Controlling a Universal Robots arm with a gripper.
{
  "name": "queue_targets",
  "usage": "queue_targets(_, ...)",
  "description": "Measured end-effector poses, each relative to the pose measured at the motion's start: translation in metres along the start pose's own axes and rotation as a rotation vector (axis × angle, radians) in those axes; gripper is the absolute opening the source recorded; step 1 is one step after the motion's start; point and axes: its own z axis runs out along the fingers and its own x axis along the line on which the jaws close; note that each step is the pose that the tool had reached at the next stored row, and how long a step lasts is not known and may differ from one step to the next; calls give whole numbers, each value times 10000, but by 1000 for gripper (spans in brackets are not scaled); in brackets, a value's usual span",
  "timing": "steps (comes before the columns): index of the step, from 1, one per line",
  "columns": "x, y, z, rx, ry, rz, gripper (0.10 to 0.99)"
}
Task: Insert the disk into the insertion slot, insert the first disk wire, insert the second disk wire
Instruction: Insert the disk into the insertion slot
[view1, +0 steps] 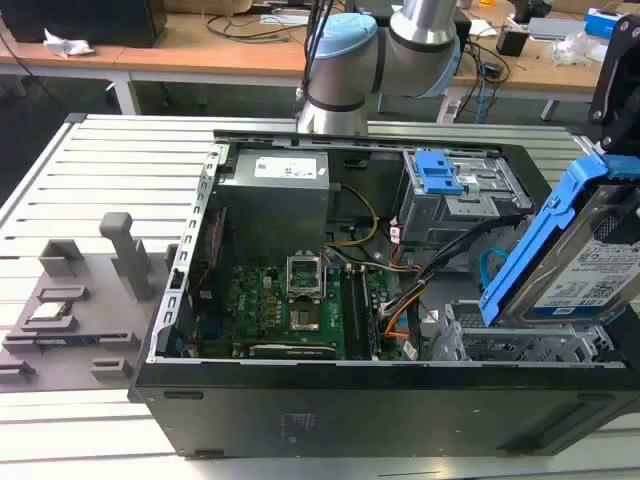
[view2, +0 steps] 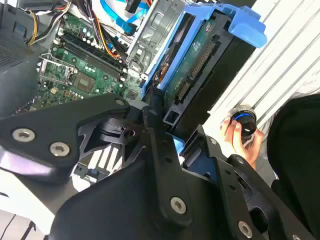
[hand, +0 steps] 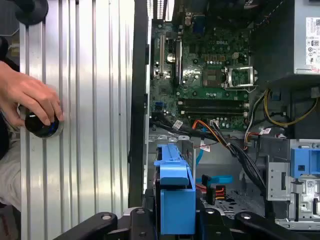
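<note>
An open black computer case (view1: 300, 405) lies on its side on a slatted aluminium counter (view1: 100, 180). At its nearest corner, on the exterior view's right, sits the insertion slot (view1: 510, 345), a grey perforated metal cage. The disk (view1: 590, 260) hangs tilted just above the cage. It is a silver drive with a white label in a bright blue frame, and it is not seated in the cage. Its lower end is close over the cage, but I cannot tell whether they touch.

The gripper (hand: 175, 215) holds the disk, with its black fingers (view2: 152, 112) pinching the blue frame from both sides.

On the counter just beside the case, a person's hand (hand: 30, 97) rests on a round black-and-blue knob (hand: 42, 125).

Further inside the case, a loose blue cable (view1: 487, 268) curls beside the cage. A green motherboard (view1: 290, 300) covers the case floor. Beyond it are a grey bay (view1: 450, 195) with a blue latch, and a grey power supply (view1: 275, 195).

On the exterior view's left, right beside the case, a grey fixture plate (view1: 70, 320) lies on the counter. The arm (view1: 340, 70), silver and pale blue, rises behind the case.
</note>
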Motion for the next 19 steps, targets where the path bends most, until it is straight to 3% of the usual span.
queue_targets(2,-4,-4,111,0,2,0,365)
queue_targets(10,-160,-5,205,0,-7,44,365)
queue_targets(19,-241,-14,368,-1,-15,197,365)
